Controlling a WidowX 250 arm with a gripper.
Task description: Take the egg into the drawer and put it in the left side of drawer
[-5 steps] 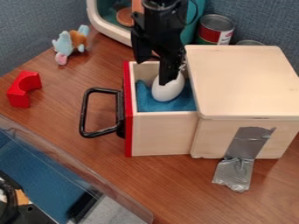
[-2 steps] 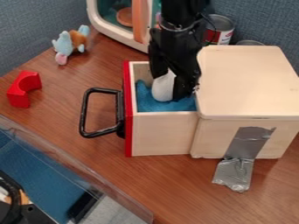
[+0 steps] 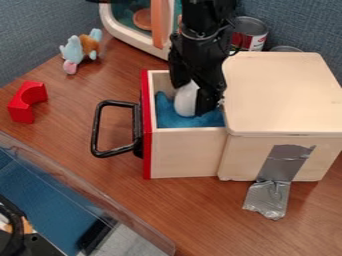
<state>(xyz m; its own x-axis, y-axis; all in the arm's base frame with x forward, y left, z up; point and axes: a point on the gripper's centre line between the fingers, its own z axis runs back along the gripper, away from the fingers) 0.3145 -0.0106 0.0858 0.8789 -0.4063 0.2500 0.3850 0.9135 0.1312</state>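
On my camera I see the pale wooden box (image 3: 280,95) with smooth flat top, its pulled-out drawer (image 3: 187,152) with red front, my black gripper (image 3: 194,95) dipping inside, if spread or pinching I cannot tell, the soft-looking blue cloth (image 3: 170,119) lining the drawer, and there the smooth, rounded white egg (image 3: 185,102).

On my bench (image 3: 200,210), a drawer (image 3: 184,152) juts left from its box (image 3: 284,95). In the drawer, an egg (image 3: 186,101) lies on a cloth (image 3: 170,119), at my claw (image 3: 195,97). Left of the drawer sits a block (image 3: 24,105), a toy (image 3: 75,51) behind it; a can (image 3: 255,41) stands behind the box.
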